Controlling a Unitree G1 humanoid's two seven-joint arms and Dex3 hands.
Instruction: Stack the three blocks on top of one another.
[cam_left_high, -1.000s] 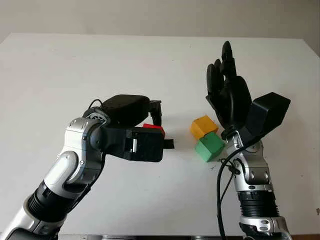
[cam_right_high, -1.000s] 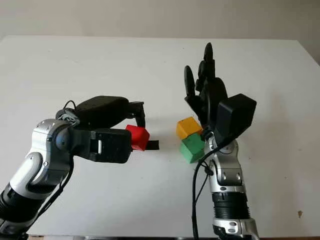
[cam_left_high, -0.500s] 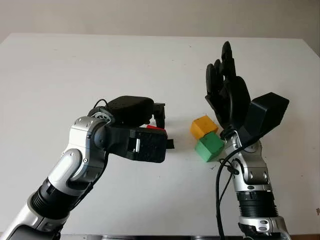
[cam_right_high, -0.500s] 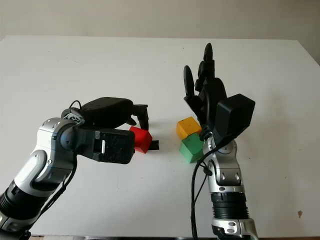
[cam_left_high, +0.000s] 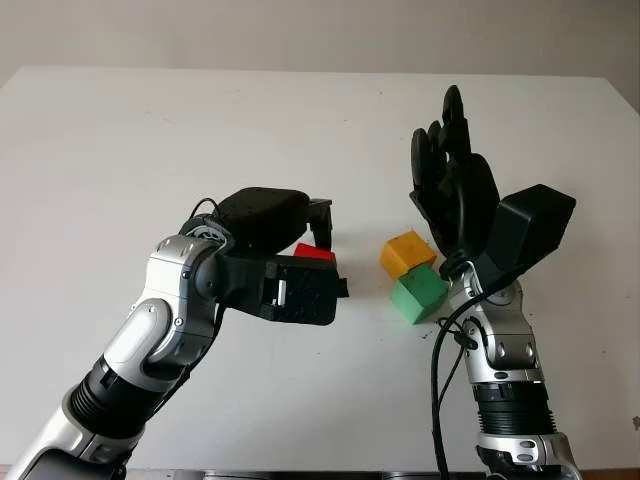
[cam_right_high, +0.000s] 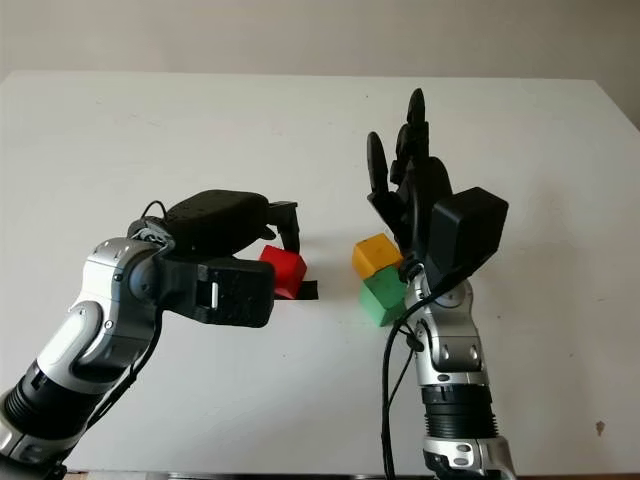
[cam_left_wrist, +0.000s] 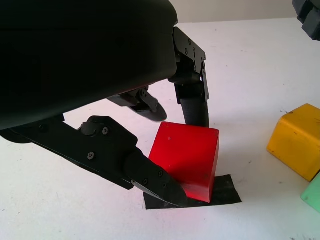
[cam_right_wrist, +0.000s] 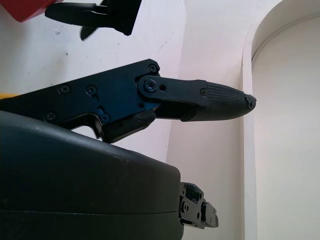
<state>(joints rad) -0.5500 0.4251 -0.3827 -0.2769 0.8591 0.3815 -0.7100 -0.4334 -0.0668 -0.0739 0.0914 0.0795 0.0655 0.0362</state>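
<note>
My left hand (cam_left_wrist: 182, 156) is shut on the red block (cam_right_high: 285, 272). One finger (cam_left_wrist: 195, 107) is behind the block and the thumb (cam_left_wrist: 150, 175) presses its near side. The block sits slightly tilted over a black tape mark (cam_right_high: 306, 290) on the white table (cam_left_high: 150, 130). To the right, the yellow block (cam_left_high: 407, 252) and the green block (cam_left_high: 418, 293) lie touching each other on the table, the green one nearer to me. My right hand (cam_left_high: 440, 130) is open and raised upright just behind and to the right of those two blocks.
The right forearm and its cable (cam_left_high: 440, 370) rise from the front edge, close beside the green block. Bare table stretches to the left and far side.
My left hand has shifted a little to the right with the red block in it, toward the tape mark. The right hand and the yellow and green blocks have not moved.
</note>
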